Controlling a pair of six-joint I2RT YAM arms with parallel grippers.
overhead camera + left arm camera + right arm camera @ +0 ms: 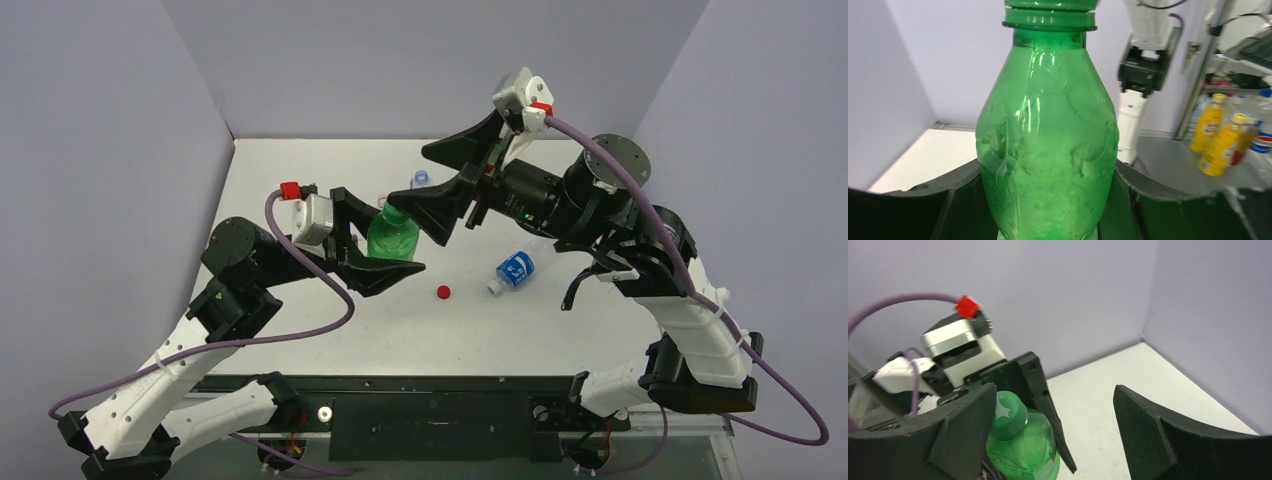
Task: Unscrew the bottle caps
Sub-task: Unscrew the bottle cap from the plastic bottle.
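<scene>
One red cap (443,292) lies loose on the table (320,170), so that much looks done. The green bottle (1048,150), pinched in the left gripper (400,240), has its green cap (1009,415) on. The right gripper (420,185) is spread wide, the cap beside the tip of one finger, not yet gripped.

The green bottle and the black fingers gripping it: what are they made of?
The green bottle looks like thin, translucent plastic: light glows through it, with glossy highlights and creases in its wall. Its green cap seems opaque, smooth plastic. The black fingers gripping it look matte and rigid, probably a hard plastic, though that is uncertain.
</scene>
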